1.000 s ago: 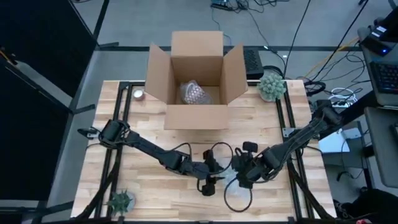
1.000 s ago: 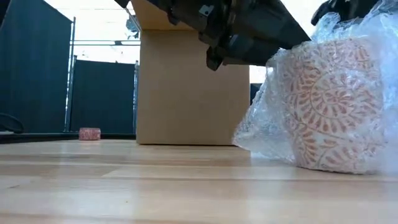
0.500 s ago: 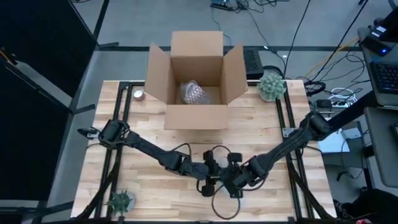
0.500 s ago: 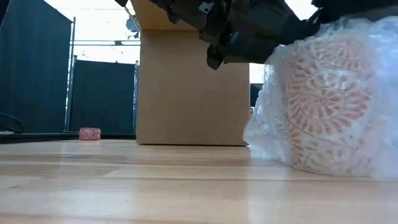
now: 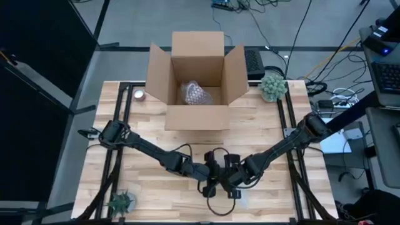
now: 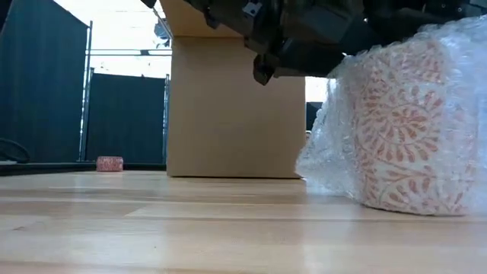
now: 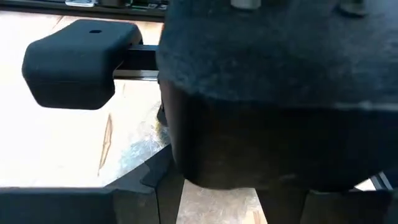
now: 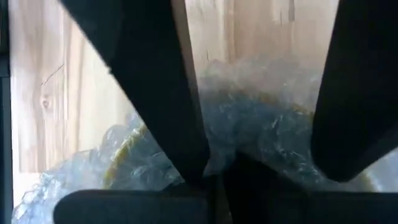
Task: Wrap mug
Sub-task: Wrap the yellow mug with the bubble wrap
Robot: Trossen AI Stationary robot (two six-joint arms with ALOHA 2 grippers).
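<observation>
The mug (image 6: pixel 411 129), white with a red leaf pattern, stands on the table near its front edge, with clear bubble wrap (image 6: pixel 327 152) around it. In the high view both grippers hide it. My left gripper (image 5: pixel 211 181) hangs over its left side. My right gripper (image 5: pixel 232 184) is right above it, fingers (image 8: pixel 168 93) spread wide, with bunched wrap (image 8: pixel 261 118) between them. The mug's bottom rests on the wood, tilted slightly. My right gripper comes down from above with its two fingers apart on either side of the bunched wrap (image 8: pixel 249 93) on top of the mug. I cannot tell whether the fingers touch the wrap. The mug stays on the table.
An open cardboard box (image 5: pixel 197 81) stands at the far middle with a wrapped item (image 5: pixel 195 94) inside. A small roll (image 5: pixel 139 95) lies left of it. Small plants stand at the far right (image 5: pixel 273 86) and the near left (image 5: pixel 120 202). A cable loop (image 5: pixel 219 206) hangs below the grippers.
My right gripper has moved toward the table's left, close to my left gripper and over the mug. The wrap that stood up above the mug's right side now lies drawn down over its top. The mug has shifted a little on the table.
</observation>
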